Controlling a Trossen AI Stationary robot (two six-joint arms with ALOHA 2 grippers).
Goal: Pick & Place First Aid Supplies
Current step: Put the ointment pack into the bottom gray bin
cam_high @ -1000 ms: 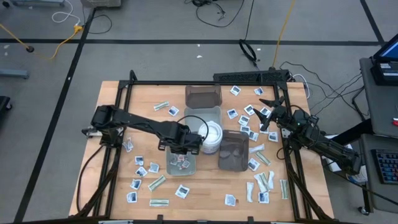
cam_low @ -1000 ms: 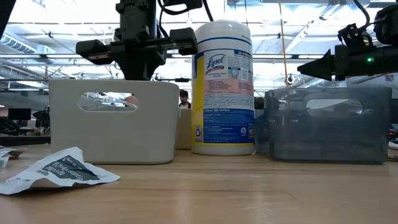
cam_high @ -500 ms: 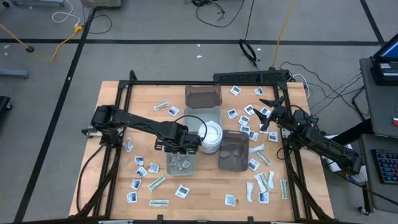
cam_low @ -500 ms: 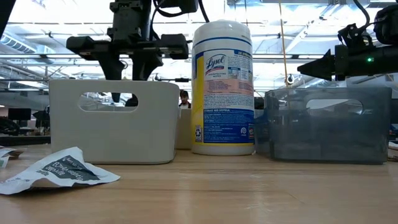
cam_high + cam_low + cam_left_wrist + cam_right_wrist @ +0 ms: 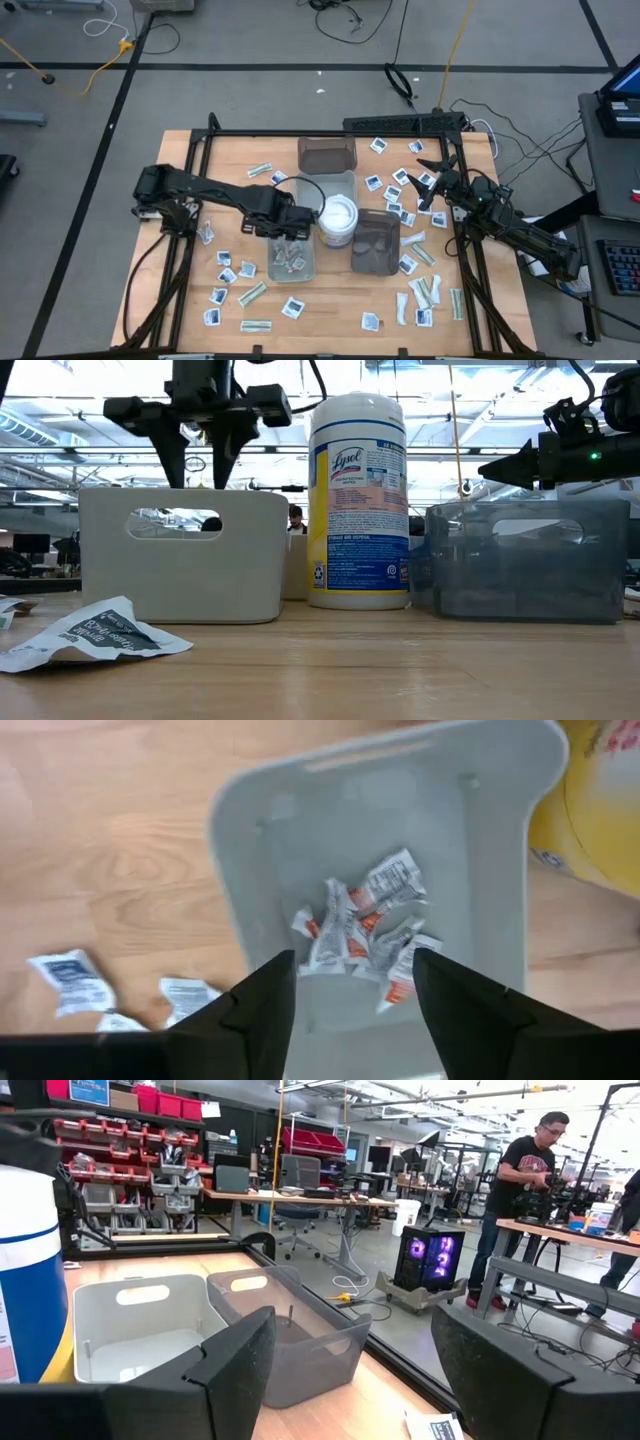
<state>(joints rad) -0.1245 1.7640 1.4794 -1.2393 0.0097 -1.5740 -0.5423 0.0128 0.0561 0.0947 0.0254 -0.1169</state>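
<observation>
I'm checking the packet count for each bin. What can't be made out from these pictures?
- Light grey plastic tray, low view: its wall hides the packets inside.
- Crumpled packets in that tray, left wrist view: piled and overlapping, the print is blurred, and the open left gripper covers the near end.
- Two dark translucent trays, high view: contents too small to tell.

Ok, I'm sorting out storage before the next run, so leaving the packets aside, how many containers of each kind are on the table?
Light grey trays: 2
Dark translucent trays: 2
Round white tub: 1
Total: 5
</observation>
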